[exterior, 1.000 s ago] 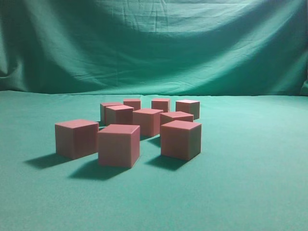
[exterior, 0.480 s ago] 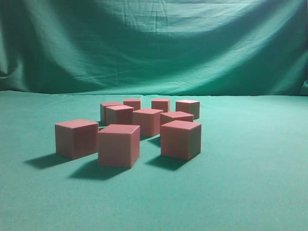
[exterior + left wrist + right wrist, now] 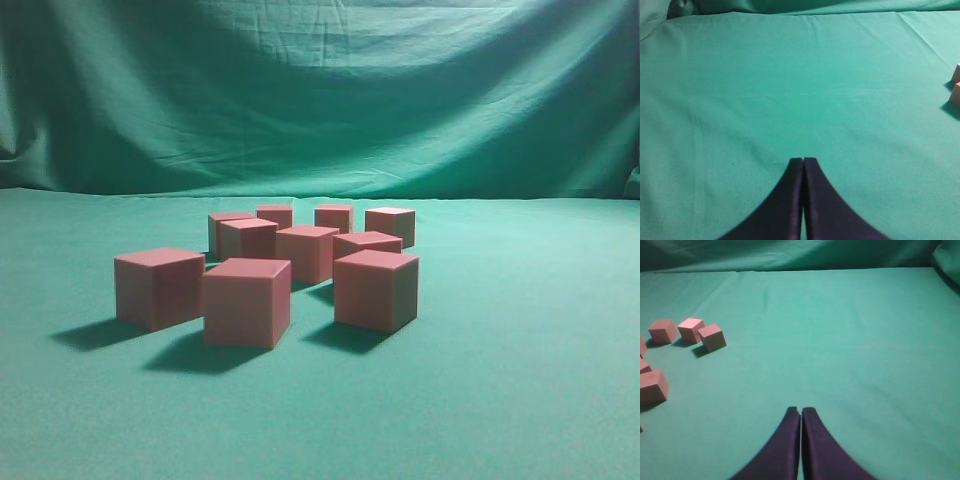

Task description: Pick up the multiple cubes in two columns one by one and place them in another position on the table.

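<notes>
Reddish-pink cubes (image 3: 308,252) clustered mid-table (image 3: 520,380), left gripper (image 3: 803,161) closed, empty, right gripper (image 3: 801,411) closed, empty, both over bare cloth

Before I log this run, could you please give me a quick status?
Left end effector shut, empty. Right end effector shut, empty. Cubes clustered on the table, none lifted. Nothing in the way.

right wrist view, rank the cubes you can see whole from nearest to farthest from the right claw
From the right claw, shut over bare table:
1. The large cube at the left edge, nearest.
2. The tilted cube, right end of the far row.
3. The middle cube of that row.
4. The leftmost cube of that row, farthest.
</notes>
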Tool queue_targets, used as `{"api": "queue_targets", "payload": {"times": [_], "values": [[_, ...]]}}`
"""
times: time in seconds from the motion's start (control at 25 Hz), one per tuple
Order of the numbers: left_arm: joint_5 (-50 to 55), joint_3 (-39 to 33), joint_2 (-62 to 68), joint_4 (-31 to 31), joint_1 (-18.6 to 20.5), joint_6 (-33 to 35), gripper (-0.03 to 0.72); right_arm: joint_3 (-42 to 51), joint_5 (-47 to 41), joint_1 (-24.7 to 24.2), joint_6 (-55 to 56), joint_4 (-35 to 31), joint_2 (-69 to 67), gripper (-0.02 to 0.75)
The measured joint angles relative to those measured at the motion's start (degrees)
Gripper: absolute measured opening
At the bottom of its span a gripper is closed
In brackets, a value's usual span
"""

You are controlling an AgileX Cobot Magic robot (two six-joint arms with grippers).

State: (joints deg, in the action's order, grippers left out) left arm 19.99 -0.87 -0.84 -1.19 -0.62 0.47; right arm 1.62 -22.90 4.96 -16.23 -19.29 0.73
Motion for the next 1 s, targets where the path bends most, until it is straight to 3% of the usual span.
{"api": "queue_targets", "payload": {"times": [0.32, 1.0], "values": [[0.00, 0.00, 0.00, 0.00, 0.00, 0.00, 0.000, 0.00, 0.46, 0.00, 19.95, 17.35, 0.00, 0.000], [0.00, 0.00, 0.00, 0.00, 0.00, 0.00, 0.000, 0.00, 0.46, 0.00, 20.09, 18.95, 0.00, 0.000]]}}
